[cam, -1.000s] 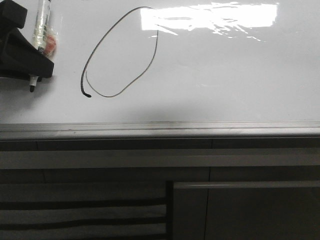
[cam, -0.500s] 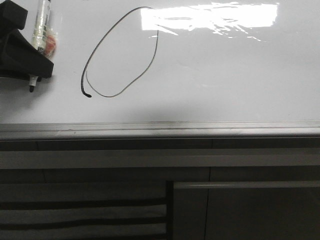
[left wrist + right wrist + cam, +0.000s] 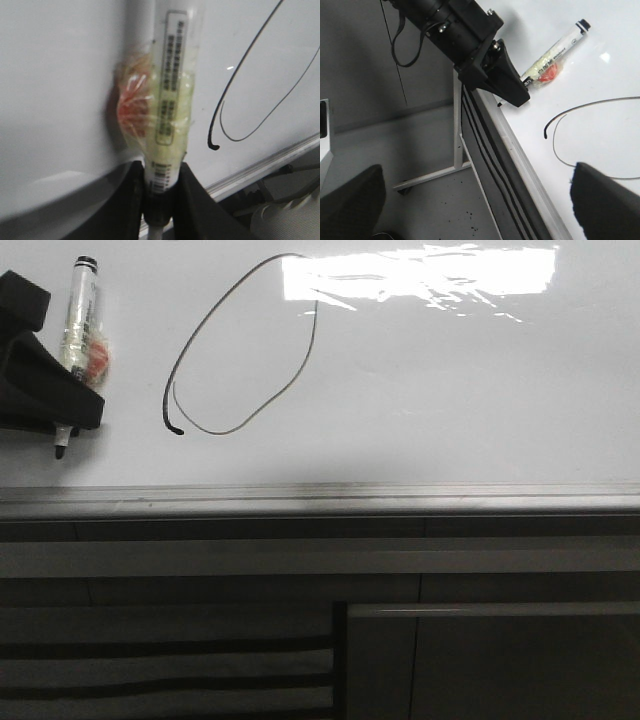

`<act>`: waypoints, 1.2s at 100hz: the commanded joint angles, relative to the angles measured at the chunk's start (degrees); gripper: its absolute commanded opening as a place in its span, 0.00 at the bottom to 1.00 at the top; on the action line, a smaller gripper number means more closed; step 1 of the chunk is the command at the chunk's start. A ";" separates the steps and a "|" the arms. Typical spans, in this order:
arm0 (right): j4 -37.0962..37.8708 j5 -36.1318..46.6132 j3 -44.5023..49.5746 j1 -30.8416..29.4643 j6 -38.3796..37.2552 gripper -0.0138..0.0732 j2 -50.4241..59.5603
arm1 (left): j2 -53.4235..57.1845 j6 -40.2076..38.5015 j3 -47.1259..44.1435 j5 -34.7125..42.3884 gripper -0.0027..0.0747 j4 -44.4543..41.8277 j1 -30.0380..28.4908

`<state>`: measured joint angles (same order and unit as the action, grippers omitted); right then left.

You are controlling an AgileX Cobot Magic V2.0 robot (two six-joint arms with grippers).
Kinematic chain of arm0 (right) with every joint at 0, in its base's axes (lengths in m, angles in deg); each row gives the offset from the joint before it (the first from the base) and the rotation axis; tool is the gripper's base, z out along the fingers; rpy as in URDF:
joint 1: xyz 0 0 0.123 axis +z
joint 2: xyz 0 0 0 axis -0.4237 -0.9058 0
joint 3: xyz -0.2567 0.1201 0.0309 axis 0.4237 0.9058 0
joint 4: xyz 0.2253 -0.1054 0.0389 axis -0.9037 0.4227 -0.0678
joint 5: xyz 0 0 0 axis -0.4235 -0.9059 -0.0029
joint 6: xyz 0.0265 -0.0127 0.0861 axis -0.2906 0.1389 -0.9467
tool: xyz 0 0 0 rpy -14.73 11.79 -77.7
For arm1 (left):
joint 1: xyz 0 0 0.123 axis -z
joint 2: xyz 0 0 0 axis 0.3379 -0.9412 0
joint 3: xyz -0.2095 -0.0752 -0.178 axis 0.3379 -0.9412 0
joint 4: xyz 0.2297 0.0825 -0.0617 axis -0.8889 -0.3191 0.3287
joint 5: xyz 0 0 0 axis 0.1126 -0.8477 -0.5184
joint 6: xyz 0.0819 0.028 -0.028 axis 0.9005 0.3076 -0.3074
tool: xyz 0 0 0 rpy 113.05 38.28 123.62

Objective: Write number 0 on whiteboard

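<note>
The number 0 (image 3: 177, 430) is a thin black tilted loop on the glossy whiteboard (image 3: 450, 390), with a small dark blob where its ends meet. My left gripper (image 3: 70, 405) is at the board's far left, shut on a white marker (image 3: 80, 310) whose black tip (image 3: 60, 450) points at the near edge, left of the loop. In the left wrist view the marker (image 3: 172, 90), wrapped in clear tape with an orange patch, sits between the fingers (image 3: 192, 200), with the number 0 (image 3: 215, 146) beside it. My right gripper (image 3: 477, 200) hangs open past the board's edge.
A silver edge rail (image 3: 320, 498) runs along the board's near side, with dark grey panels and slats (image 3: 160, 660) below it. The right wrist view shows the left arm (image 3: 450, 25), a metal stand leg (image 3: 456, 125) and grey floor (image 3: 420, 200).
My left gripper has moved with the marker toward the board's near edge and slightly left, away from the loop. The marker's capped end now shows fully. The loop is unchanged.
</note>
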<state>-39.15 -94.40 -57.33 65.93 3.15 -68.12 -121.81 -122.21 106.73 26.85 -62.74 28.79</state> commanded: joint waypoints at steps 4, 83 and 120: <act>-1.22 2.12 -1.77 0.09 0.25 0.91 1.52 | 1.22 -0.84 1.15 -2.13 0.01 1.81 0.37; -1.22 1.43 -1.77 0.09 0.25 0.91 1.52 | 1.22 -0.84 1.26 -4.95 0.59 1.81 0.37; -2.02 1.02 -1.77 0.09 0.14 0.91 2.11 | 2.33 -0.84 1.26 0.73 0.59 1.81 0.37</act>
<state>-39.35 -95.56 -57.33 65.93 3.15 -68.12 -121.26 -122.35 106.69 28.35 -63.01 29.17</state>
